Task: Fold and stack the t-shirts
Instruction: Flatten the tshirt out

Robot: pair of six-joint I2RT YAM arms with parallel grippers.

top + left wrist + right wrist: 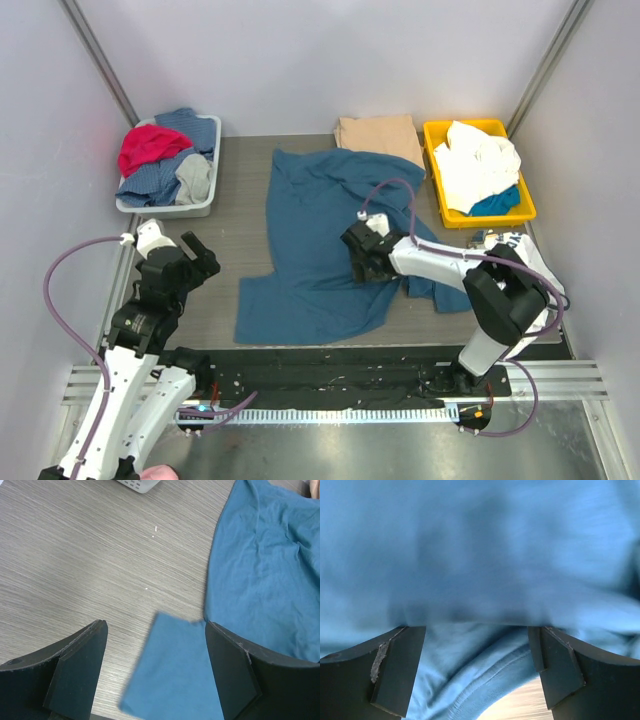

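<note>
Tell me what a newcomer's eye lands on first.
The large dark teal-blue cloth t-shirt sprawls unfolded across mid-table, the right arm's fingers spread open over its right half. At the back corners sit a yellow plastic bin of white cloth, right, and a grey bin of red and blue clothes, left.

The left tool [155, 630] gapes wide and high, just left of the teal t-shirt [260, 570] on the table [75, 555].
</note>
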